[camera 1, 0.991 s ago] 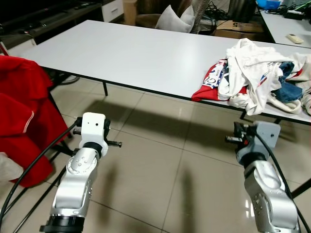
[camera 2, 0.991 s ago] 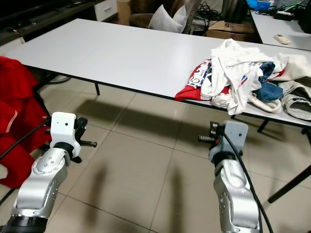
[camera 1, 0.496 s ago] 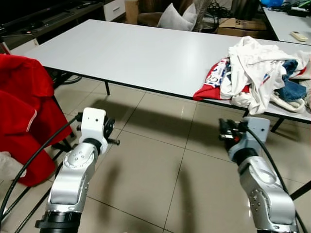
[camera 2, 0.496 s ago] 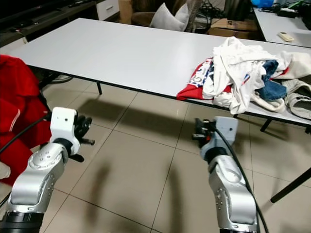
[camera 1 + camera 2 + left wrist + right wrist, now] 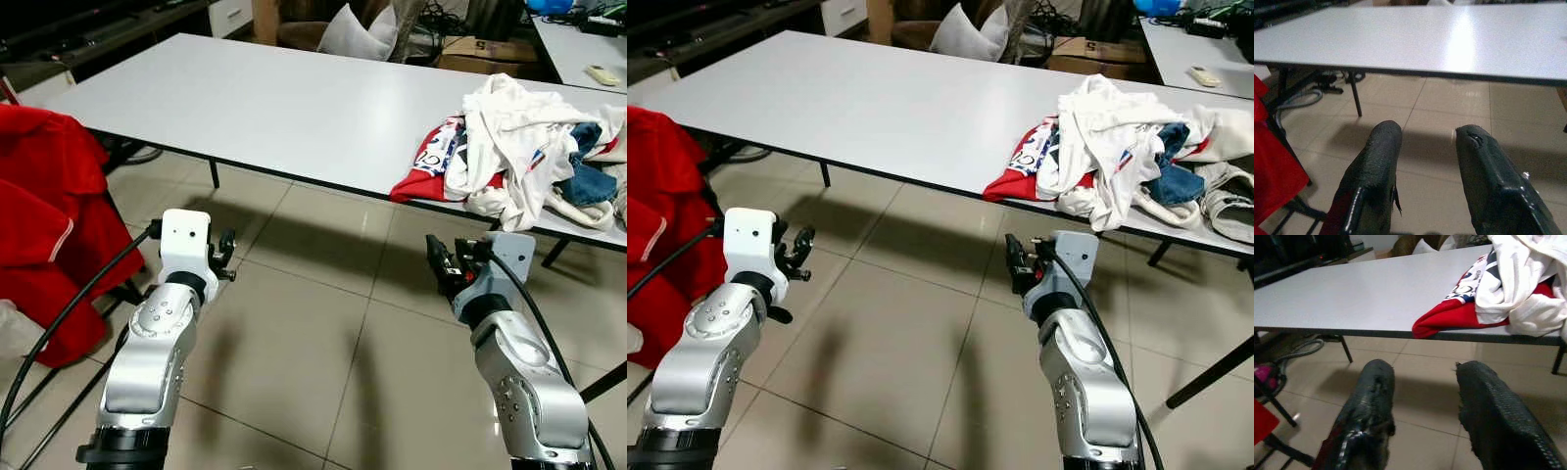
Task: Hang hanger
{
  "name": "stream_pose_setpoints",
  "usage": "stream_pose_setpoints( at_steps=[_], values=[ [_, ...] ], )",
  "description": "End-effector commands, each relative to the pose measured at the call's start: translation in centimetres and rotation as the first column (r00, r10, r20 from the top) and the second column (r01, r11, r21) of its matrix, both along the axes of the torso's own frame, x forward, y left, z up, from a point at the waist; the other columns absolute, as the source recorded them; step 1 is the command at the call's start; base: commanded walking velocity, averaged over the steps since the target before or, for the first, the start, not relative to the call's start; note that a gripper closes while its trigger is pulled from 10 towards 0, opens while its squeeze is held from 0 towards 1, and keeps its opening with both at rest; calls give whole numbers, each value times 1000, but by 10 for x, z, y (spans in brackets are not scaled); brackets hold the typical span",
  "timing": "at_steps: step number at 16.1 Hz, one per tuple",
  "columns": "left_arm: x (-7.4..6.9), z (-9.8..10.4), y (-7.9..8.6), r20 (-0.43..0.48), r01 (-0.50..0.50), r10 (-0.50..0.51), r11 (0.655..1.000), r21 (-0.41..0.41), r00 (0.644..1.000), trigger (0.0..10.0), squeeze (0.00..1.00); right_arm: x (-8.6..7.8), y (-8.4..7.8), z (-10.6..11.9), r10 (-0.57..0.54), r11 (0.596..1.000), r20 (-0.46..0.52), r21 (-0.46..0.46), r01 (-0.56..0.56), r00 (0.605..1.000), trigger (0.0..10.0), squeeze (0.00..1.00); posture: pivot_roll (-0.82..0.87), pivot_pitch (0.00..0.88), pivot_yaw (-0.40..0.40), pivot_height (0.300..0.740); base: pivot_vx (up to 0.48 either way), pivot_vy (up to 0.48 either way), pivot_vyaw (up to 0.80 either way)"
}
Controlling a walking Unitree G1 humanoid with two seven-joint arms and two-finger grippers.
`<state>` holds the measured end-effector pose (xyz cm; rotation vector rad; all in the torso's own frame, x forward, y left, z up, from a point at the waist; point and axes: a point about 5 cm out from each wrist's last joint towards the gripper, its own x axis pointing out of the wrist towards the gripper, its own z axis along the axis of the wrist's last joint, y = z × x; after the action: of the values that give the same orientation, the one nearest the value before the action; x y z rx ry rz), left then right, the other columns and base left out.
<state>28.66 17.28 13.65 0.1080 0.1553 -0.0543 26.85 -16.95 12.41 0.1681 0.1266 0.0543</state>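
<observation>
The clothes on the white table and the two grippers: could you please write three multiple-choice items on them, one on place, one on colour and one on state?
1. Where does the pile of clothes lie?
A. at the table's right end
B. on the floor
C. at the table's left end

2. What colour is the garment hanging at the robot's left?
A. blue
B. red
C. green

3. How do the left gripper and right gripper stand?
A. both shut on a hanger
B. one open, one shut
C. both open and empty

Key: 1 A, the pile sits on the white table at the right; 2 B, the cloth is plainly red; 3 C, both wrist views show floor between the parted fingers.
</observation>
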Motion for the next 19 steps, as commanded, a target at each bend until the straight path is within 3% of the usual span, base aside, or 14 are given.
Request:
stream_pose_setpoints(
  at_steps=[1, 2, 3, 4, 8, 11, 13, 15, 17, 18, 19],
  values=[
    [-2, 1, 3, -6, -14, 14, 999, 36, 1000, 10000, 1000, 2, 0, -3, 1, 999, -37, -35, -2, 999, 10000, 1000, -102, 0, 10, 740, 0, 0, 0],
    [-3, 1, 4, -4, -16, 16, 999, 49, 1000, 10000, 812, 3, 2, -6, 16, 999, -60, -50, -19, 998, 10000, 1000, -93, 0, 4, 740, 0, 0, 0],
    [-3, 2, 4, 1, -19, 19, 998, 63, 1000, 10000, 0, 4, 8, -4, 52, 996, -53, -67, -56, 997, 10000, 1000, -89, 2, 1, 740, 0, 0, 0],
    [-4, 1, 4, 2, -20, 20, 998, 63, 1000, 10000, 0, 4, 11, -4, 65, 995, -50, -69, -68, 997, 10000, 0, -89, 2, 1, 740, 0, 0, 0],
    [-5, 4, 0, 6, -9, 9, 999, 47, 1000, 10000, 0, 6, 12, -2, 59, 993, -49, -102, -63, 997, 10000, 0, -79, 8, -6, 740, 0, 0, 0],
    [-3, 17, -6, 45, 47, -50, 997, 63, 998, 10000, 0, 9, 7, -1, 13, 965, -4, -264, -14, 1000, 10000, 0, -69, 16, 2, 740, 0, 0, 0],
    [-2, 26, -9, 88, 46, -52, 996, 72, 995, 10000, 0, 7, 11, -1, 45, 964, -1, -262, -43, 999, 10000, 0, -69, 20, 0, 740, 0, 0, 400],
    [-2, 26, -12, 97, 39, -46, 996, 79, 994, 10000, 0, 7, 13, 3, 48, 973, 25, -226, -41, 999, 10000, 106, -67, 17, -3, 740, 0, 0, 800],
    [-3, 27, -13, 103, 28, -34, 998, 62, 994, 10000, 0, 10, 13, 5, 41, 979, 30, -201, -34, 999, 10000, 125, -65, 12, -6, 740, 0, 0, 800],
    [-2, 26, -13, 93, 22, -27, 998, 58, 995, 10000, 0, 10, 14, 5, 53, 982, 26, -182, -48, 998, 10000, 259, -67, 8, -7, 740, 0, 0, 800],
    [-1, 24, -11, 76, 12, -17, 998, 65, 997, 10000, 0, 10, 15, 4, 65, 988, 20, -145, -62, 998, 10000, 310, -67, 8, -7, 740, 0, 0, 800]
  ],
)
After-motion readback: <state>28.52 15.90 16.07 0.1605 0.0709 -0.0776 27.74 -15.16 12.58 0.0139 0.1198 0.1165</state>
